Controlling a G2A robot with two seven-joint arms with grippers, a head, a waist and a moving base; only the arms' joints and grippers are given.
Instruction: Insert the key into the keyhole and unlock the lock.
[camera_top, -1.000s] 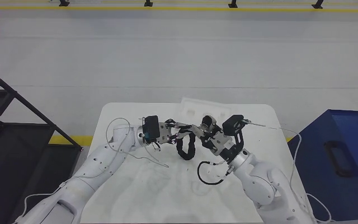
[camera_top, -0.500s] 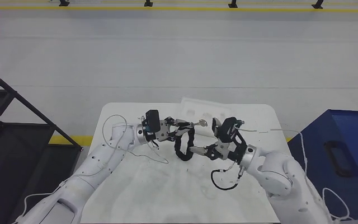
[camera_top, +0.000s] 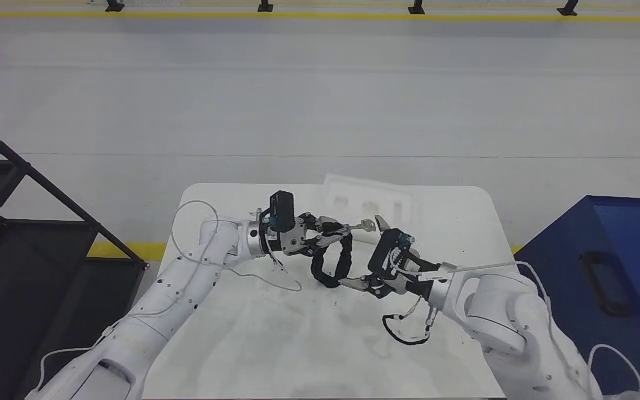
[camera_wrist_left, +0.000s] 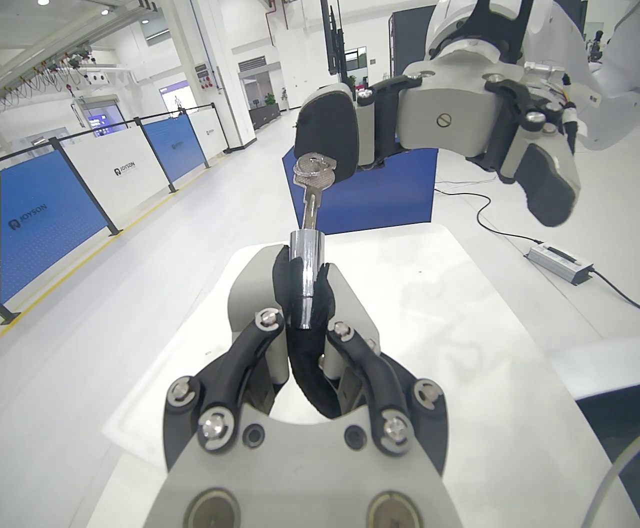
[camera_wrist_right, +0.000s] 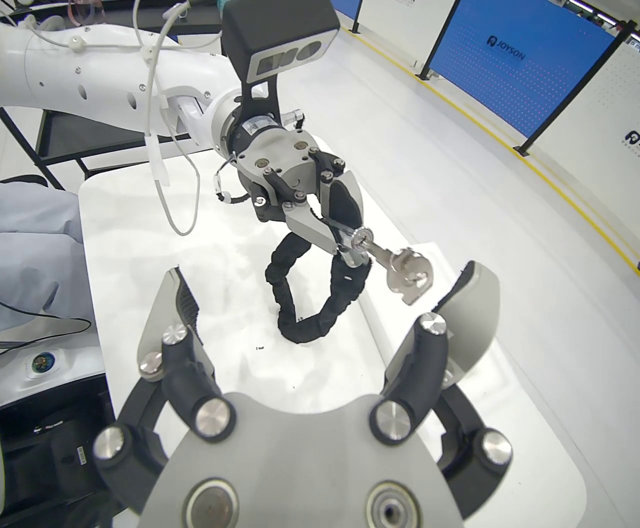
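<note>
Lock (camera_wrist_left: 306, 270) gripped in the left hand (camera_wrist_left: 300, 295), which is clenched on the chrome barrel; black cable loop (camera_wrist_right: 310, 305) hangs below, toward the surface (camera_top: 250, 330); key (camera_wrist_left: 312, 187) sits in the keyhole (camera_wrist_right: 359, 242), blade in, bow and ring sticking out.

The right hand (camera_wrist_right: 325, 300) is released, jaws wide, nothing between them; one pad (camera_wrist_left: 327, 135) is just beside the bow, the other well apart from it.

Change over the last second: right hand was up at the key, then backed off and swung its wrist round; now it comes in again from lower, jaws straddling the bow; left hand keeps its hold throughout.

Reading: insertion looks done, turn not yet made; this appears to be a regrasp for the twist; both pads should land square on the bow flats; a skewed pinch could slip or drag the key out.
</note>
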